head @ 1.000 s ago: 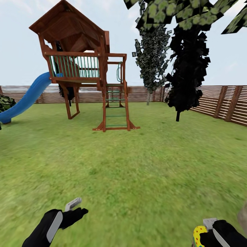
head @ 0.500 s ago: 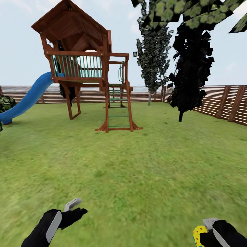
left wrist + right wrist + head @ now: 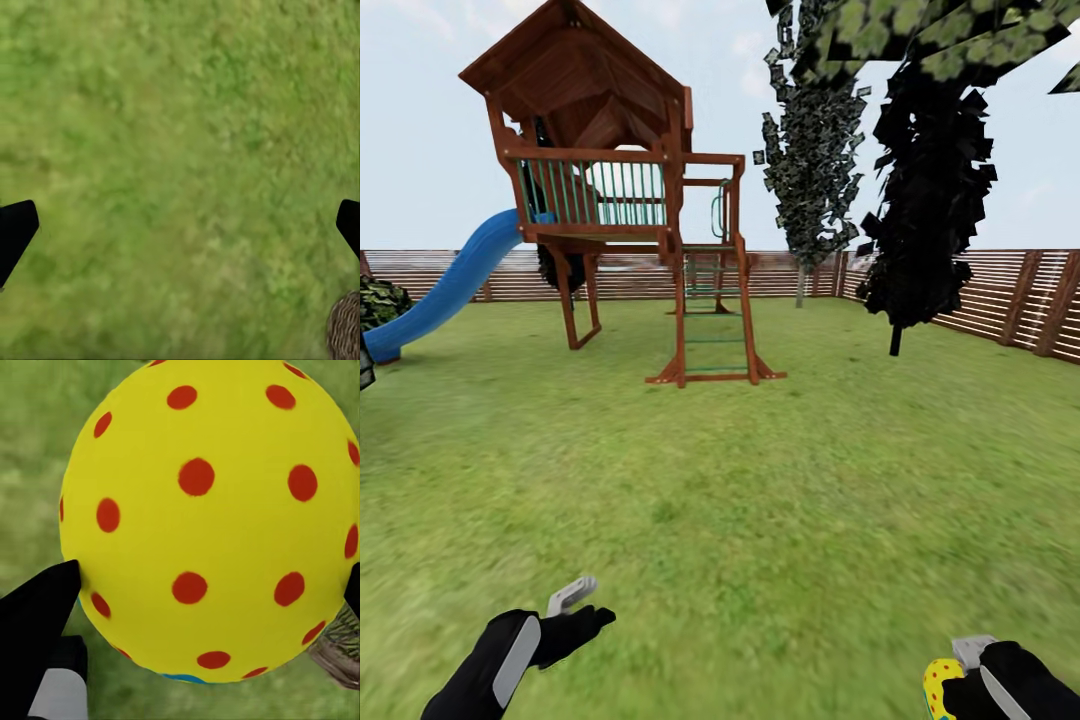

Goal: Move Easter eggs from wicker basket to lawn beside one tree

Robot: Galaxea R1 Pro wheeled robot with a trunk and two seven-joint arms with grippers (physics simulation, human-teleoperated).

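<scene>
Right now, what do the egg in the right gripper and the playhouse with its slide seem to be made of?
The Easter egg looks hard and smooth, perhaps painted plastic: an even yellow surface with flat red dots. The playhouse looks like stained wood, reddish-brown with visible beams and posts. Its slide looks like moulded plastic, one seamless blue curve.

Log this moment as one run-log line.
right end effector: holding Easter egg | left end effector: open, empty, over lawn | wicker basket: nearby

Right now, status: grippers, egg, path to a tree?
Left gripper open, empty. Right gripper shut on Easter egg. Wicker basket edge near left gripper. Open lawn ahead; playhouse left of trees.
</scene>
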